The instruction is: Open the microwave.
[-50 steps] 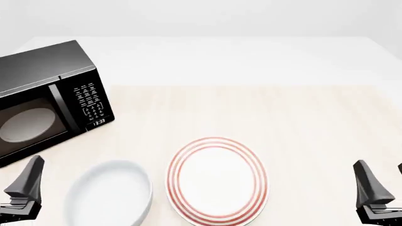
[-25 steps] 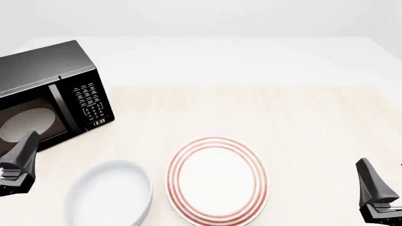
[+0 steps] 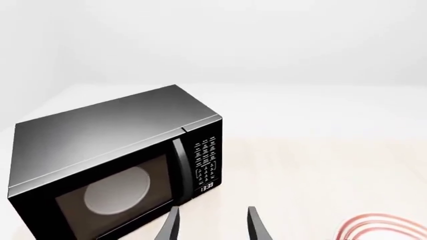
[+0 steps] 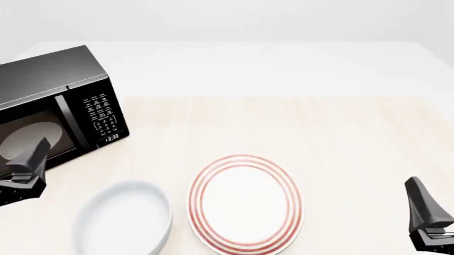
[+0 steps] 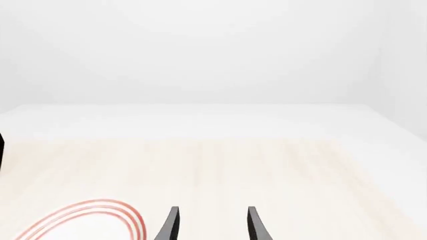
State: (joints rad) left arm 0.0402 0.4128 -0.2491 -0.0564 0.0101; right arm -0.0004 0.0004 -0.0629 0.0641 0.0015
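Front view: glossy black boxy microwave point(image 4: 53, 114), door shut, on pale woodgrain table point(image 4: 284, 127).

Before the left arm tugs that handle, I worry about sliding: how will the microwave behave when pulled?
The microwave looks big and boxy, so probably heavy and unlikely to tip. Its flat base sits on the smooth table, so it might slide slightly.

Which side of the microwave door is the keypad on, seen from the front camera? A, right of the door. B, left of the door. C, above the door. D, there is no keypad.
A: in the front view the keypad sits right of the handle and glass door of the microwave.
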